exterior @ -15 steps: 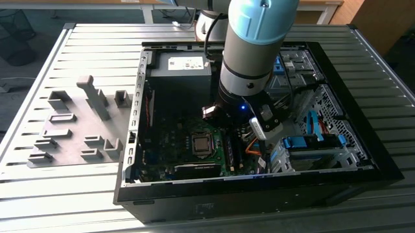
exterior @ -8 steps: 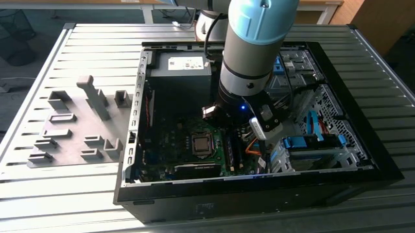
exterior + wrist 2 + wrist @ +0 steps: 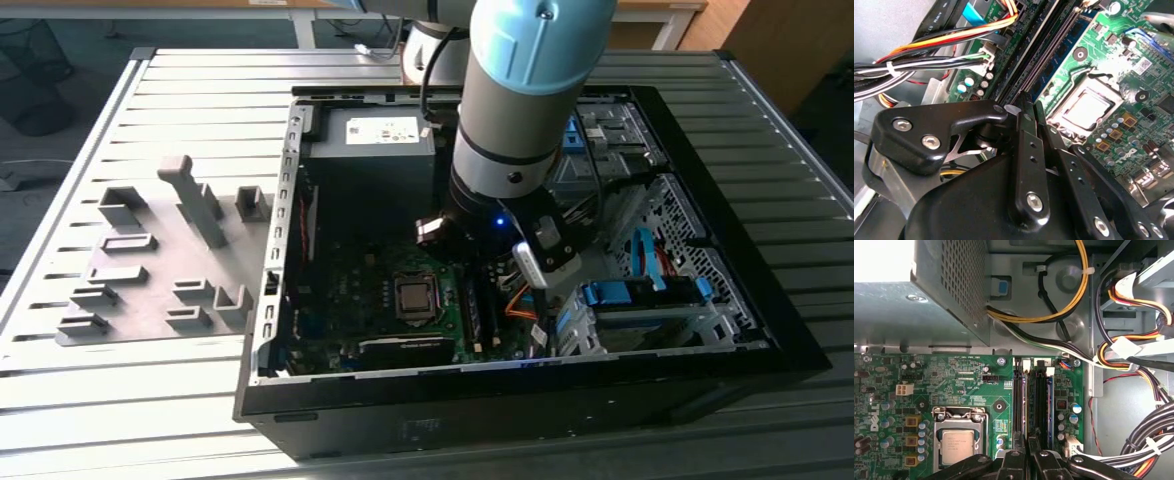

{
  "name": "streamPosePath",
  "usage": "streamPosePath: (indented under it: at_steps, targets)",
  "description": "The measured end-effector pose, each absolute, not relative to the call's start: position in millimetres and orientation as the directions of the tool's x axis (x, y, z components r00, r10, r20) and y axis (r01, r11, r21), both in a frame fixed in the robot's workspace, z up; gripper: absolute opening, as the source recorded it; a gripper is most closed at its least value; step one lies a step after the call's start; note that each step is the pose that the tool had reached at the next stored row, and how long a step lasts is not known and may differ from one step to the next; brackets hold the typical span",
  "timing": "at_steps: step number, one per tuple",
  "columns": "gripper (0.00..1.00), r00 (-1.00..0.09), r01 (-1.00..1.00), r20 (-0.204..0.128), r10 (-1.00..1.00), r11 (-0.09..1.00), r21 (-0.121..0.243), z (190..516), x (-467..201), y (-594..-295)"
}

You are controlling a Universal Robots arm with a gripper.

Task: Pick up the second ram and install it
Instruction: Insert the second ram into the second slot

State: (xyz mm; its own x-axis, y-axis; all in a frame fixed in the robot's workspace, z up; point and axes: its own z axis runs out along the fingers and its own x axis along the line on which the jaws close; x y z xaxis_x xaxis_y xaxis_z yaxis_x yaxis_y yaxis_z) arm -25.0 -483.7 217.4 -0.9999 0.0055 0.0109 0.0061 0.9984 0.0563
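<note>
End effector fingers stand nearly together, apparently clamped on the second ram. It shows edge-on as a thin pale strip running along the dark memory slots of the motherboard. In the exterior view the arm reaches down into the open computer case at centre frame on the desk. To seat it well, I judge the stick must stay upright and parallel to its slot, with the notch aligned, and be pressed evenly.
</note>
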Motion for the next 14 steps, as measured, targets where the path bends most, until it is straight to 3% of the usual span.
streamPosePath:
  at_steps: [14]
  targets:
    - [0.14, -1.000, 0.008, 0.015, 0.007, 0.998, 0.056, 214.9, -24.9, -483.7]
